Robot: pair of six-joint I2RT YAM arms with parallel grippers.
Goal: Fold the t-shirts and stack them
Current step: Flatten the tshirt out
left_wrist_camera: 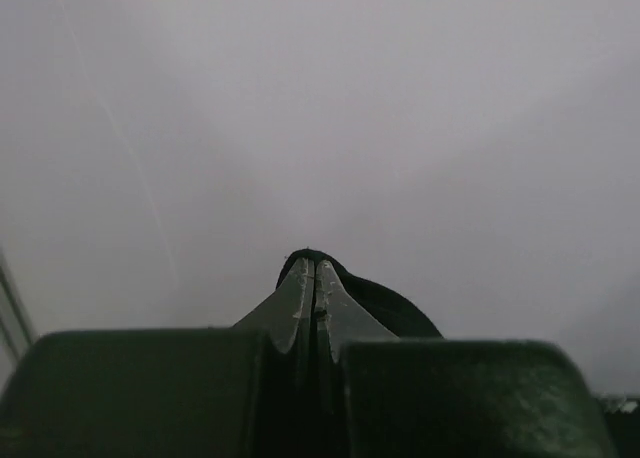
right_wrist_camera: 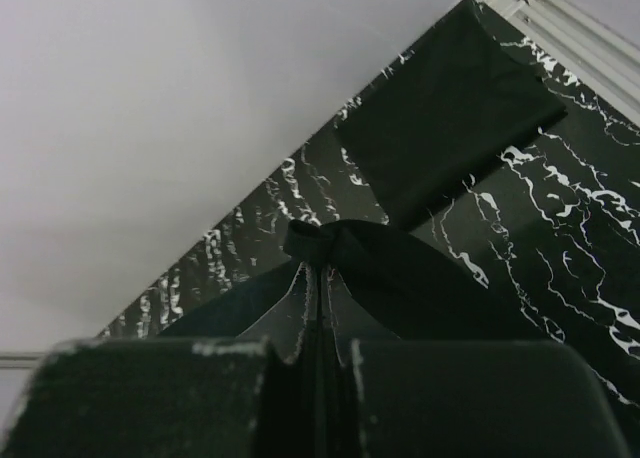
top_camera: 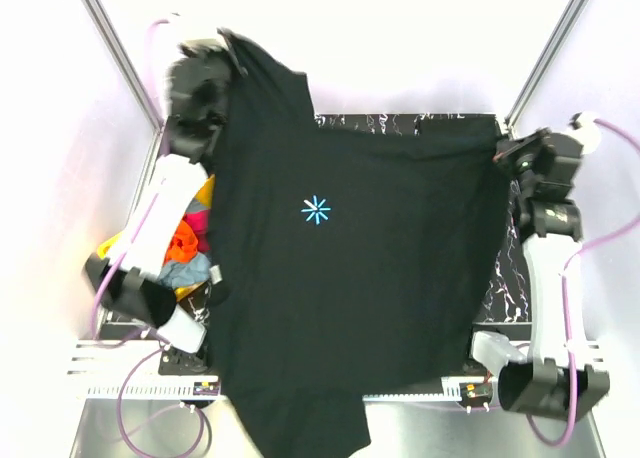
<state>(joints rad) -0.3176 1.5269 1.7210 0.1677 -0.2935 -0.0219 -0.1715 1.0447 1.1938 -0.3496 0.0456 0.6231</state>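
A black t-shirt (top_camera: pixel 350 278) with a small blue star print hangs spread between my two grippers and covers most of the table. My left gripper (top_camera: pixel 228 40) is raised at the far left and shut on one corner of the shirt (left_wrist_camera: pixel 380 303). My right gripper (top_camera: pixel 503 153) is at the far right and shut on the other corner (right_wrist_camera: pixel 330 243). The shirt's lower end drapes over the near table edge. A folded black shirt (right_wrist_camera: pixel 445 108) lies on the table at the far right in the right wrist view.
A pile of colourful shirts (top_camera: pixel 185 243) lies at the left, partly hidden under the left arm. The black marbled table top (top_camera: pixel 400 124) shows along the far edge and at the right. Metal frame posts (top_camera: pixel 115 43) stand at both back corners.
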